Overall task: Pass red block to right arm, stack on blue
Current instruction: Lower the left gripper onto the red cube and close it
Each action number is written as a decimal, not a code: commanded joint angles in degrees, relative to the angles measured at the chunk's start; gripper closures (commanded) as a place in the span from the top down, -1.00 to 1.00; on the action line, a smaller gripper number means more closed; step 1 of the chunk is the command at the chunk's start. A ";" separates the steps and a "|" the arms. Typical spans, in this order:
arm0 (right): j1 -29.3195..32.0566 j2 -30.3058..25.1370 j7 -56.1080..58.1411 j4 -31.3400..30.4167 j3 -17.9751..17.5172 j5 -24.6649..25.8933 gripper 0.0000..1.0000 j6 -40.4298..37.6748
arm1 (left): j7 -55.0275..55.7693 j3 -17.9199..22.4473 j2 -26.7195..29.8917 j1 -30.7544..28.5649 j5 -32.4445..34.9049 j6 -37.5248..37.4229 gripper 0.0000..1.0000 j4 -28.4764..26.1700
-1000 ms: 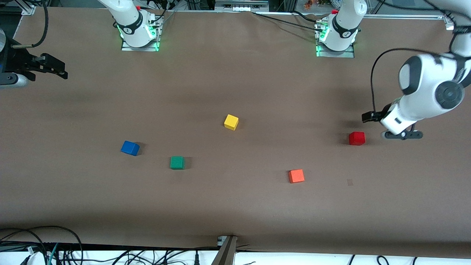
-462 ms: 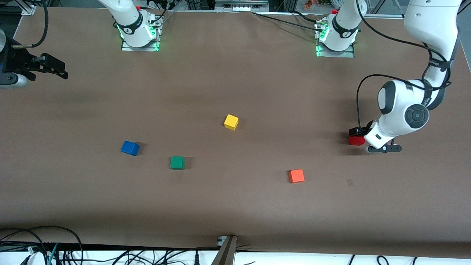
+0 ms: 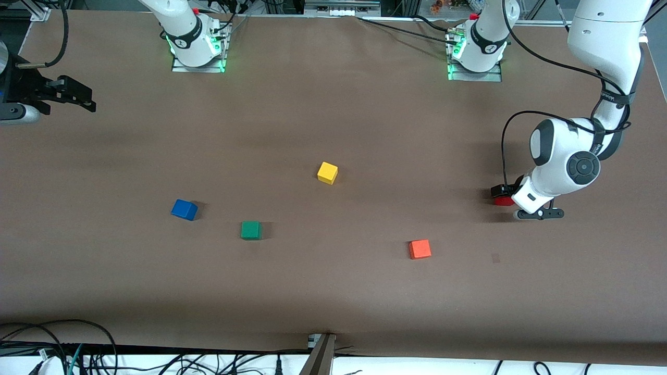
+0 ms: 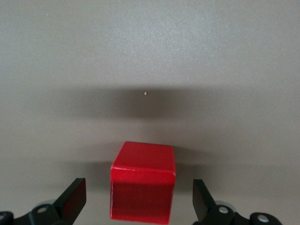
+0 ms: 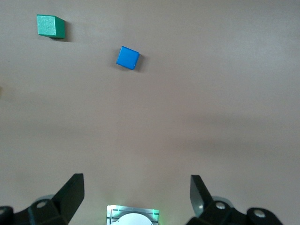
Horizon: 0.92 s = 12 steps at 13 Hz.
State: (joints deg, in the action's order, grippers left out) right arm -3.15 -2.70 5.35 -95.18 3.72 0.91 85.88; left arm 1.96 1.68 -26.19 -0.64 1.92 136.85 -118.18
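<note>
The red block point(image 3: 501, 201) point(image 4: 143, 185) sits on the brown table toward the left arm's end, partly covered by the left hand. My left gripper point(image 4: 139, 197) is low over it, open, with one finger on each side and a gap to both faces. The blue block point(image 3: 184, 209) point(image 5: 128, 57) lies toward the right arm's end of the table. My right gripper point(image 3: 86, 100) point(image 5: 136, 192) waits in the air at that end, open and holding nothing.
A green cube point(image 3: 250, 229) point(image 5: 50, 26) lies beside the blue block, slightly nearer the front camera. A yellow cube point(image 3: 327, 172) sits mid-table and an orange cube point(image 3: 419, 249) lies nearer the camera than the red block. Arm bases point(image 3: 197, 49) line the table's edge.
The left arm has swung in and come down from beside the red block until its open fingers straddle it. The block and the right arm have not moved.
</note>
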 commanded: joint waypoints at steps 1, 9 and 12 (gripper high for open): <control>0.07 -0.29 -0.51 0.35 -0.03 -0.39 1.00 -0.28 | 1.12 0.17 -1.32 0.37 1.25 0.61 0.88 1.02; 0.07 -0.20 -0.51 0.35 -0.11 -0.30 1.00 -0.19 | -1.51 0.08 -0.19 0.28 1.34 -3.23 -1.00 4.61; -0.02 -0.20 -0.51 0.35 -0.11 -0.30 1.00 -0.28 | -1.96 -1.49 1.83 0.28 0.46 -18.76 -1.00 14.79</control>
State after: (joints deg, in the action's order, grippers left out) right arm -3.14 -2.69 5.35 -95.19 3.72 0.91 85.88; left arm 0.77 1.40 -26.28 -0.65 2.01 127.47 -109.95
